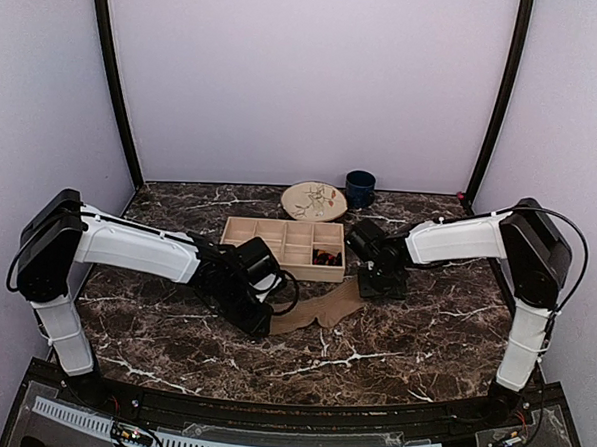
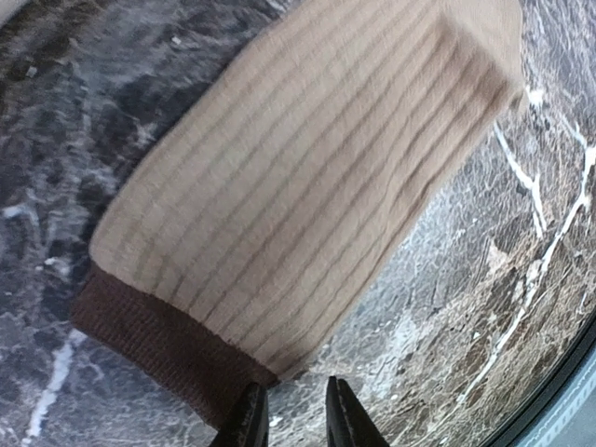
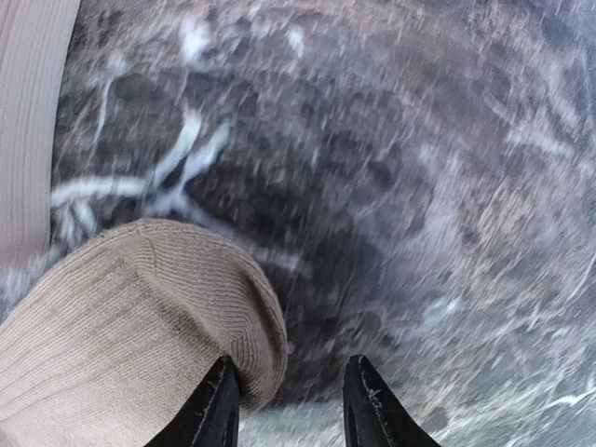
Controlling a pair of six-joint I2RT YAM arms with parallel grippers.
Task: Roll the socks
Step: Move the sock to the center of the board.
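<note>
A tan ribbed sock (image 1: pixel 321 309) with a brown cuff lies flat on the dark marble table (image 1: pixel 372 348), between the two arms. My left gripper (image 1: pixel 257 320) is partly open at the cuff end; in the left wrist view (image 2: pixel 291 419) its fingertips (image 2: pixel 250 421) sit at the corner of the brown cuff (image 2: pixel 149 340), not closed on it. My right gripper (image 1: pixel 379 285) is open at the toe end; in the right wrist view (image 3: pixel 289 405) the left fingertip (image 3: pixel 222 410) touches the rounded toe (image 3: pixel 158 317) and the right one (image 3: pixel 368 405) stands over bare marble.
A wooden compartment tray (image 1: pixel 285 247) with small dark and red items stands just behind the sock. A patterned plate (image 1: pixel 314 200) and a dark blue cup (image 1: pixel 359 188) stand at the back. The tray's pale edge shows in the right wrist view (image 3: pixel 28 121).
</note>
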